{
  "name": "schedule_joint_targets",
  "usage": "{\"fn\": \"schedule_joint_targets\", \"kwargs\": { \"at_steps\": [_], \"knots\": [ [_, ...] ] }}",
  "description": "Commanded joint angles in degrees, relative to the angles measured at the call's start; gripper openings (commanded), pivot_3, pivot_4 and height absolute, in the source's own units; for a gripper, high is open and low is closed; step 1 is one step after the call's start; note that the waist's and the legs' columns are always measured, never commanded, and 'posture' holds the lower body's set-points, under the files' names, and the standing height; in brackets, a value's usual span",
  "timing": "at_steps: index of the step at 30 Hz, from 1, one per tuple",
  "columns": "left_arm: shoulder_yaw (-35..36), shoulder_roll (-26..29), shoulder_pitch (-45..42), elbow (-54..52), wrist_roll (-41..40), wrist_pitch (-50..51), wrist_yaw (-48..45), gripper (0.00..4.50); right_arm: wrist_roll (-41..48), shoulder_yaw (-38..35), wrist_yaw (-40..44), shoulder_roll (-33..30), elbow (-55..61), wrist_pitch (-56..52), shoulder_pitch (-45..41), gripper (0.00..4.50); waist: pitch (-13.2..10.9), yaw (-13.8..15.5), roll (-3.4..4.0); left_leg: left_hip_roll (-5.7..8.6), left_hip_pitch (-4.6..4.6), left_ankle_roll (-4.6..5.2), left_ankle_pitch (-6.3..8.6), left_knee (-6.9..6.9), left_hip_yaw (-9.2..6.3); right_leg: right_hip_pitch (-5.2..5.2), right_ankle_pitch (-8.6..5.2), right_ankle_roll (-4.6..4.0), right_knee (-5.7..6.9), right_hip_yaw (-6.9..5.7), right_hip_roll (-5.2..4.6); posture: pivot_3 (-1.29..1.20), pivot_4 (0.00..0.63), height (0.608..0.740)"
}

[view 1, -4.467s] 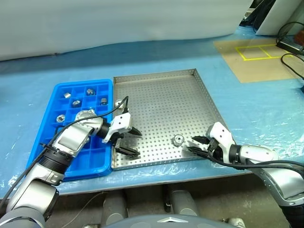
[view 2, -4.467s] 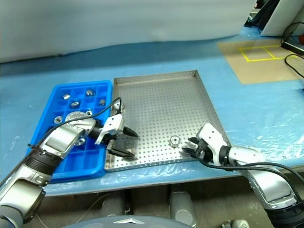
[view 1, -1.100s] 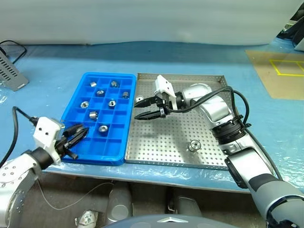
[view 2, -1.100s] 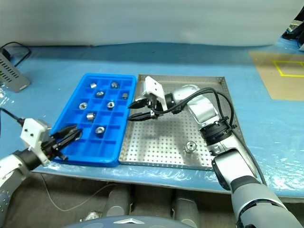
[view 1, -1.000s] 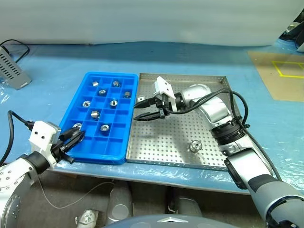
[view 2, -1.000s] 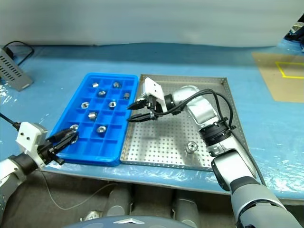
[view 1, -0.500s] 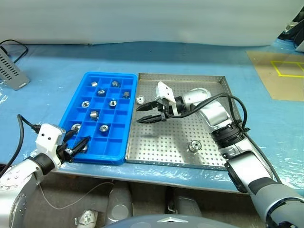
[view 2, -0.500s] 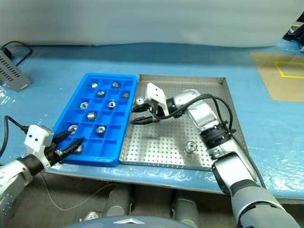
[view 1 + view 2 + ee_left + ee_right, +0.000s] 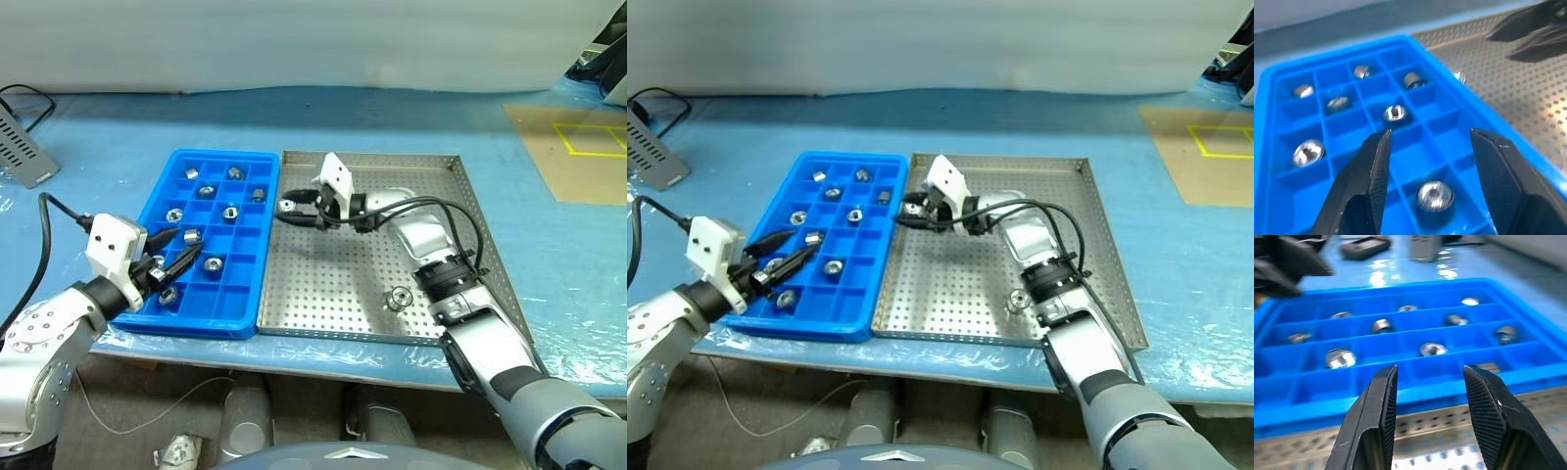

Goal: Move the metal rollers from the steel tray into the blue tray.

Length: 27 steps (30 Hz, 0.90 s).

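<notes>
The left two-fingered black gripper (image 9: pixel 182 255) hangs open and empty over the near end of the bright blue compartmented plastic tray (image 9: pixel 263 294), small shiny metal rollers (image 9: pixel 212 262) lying in the compartments under and beyond its fingertips. Farther off, the right black gripper (image 9: pixel 290 211) is open at the far left corner of the grey perforated steel tray (image 9: pixel 446 235), one roller (image 9: pixel 287 206) between its fingers; another roller (image 9: pixel 397 299) lies behind it, nearer.

Twelve metal rollers (image 9: pixel 398 299) (two on steel), two trays.

No readable text, label, brand, number or sign is showing anywhere in these views.
</notes>
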State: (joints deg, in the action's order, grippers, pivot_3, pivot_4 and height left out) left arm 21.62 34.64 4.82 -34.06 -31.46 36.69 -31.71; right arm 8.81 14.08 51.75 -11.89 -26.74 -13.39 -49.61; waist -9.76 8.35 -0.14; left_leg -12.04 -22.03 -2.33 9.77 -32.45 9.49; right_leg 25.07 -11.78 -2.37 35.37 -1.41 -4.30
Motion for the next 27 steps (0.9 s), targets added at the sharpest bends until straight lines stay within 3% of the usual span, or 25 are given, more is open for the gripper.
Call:
{"fn": "schedule_joint_targets", "kwargs": {
  "at_steps": [1, 14, 27],
  "knots": [
    [-1.59, 0.52, -2.2, -0.19, -0.19, -0.08, 0.49, 2.73, -2.81, -1.55, -7.29, 3.32, -5.46, 4.67, -2.29, 2.18, 0.0, -0.04, 0.0, 0.0, -0.02, -0.01, -0.01, 0.0, 0.0, 0.02, -0.01, -0.01, 0.02, 0.0, 0.0, 0.24, 0.15, 0.74],
    [-5.27, 1.96, -5.81, 3.76, 1.97, -1.55, -0.67, 2.73, -6.93, -8.17, -28.9, 12.45, -33.02, 18.09, -10.36, 2.18, 0.0, -1.3, 0.0, -0.02, -0.03, -0.07, -0.04, -0.14, -0.04, 0.06, -0.04, -0.06, 0.29, -0.02, -0.01, 0.22, 0.15, 0.74],
    [-6.74, 1.38, -6.58, 6.29, 3.25, -3.87, -1.17, 2.73, -9.89, -8.71, -30.04, 16.98, -40.5, 21.14, -10.32, 2.18, 0.0, -1.43, 0.0, -0.04, -0.04, -0.08, -0.04, -0.13, -0.04, 0.08, -0.05, -0.08, 0.31, -0.03, 0.0, 0.21, 0.15, 0.74]
  ]
}}
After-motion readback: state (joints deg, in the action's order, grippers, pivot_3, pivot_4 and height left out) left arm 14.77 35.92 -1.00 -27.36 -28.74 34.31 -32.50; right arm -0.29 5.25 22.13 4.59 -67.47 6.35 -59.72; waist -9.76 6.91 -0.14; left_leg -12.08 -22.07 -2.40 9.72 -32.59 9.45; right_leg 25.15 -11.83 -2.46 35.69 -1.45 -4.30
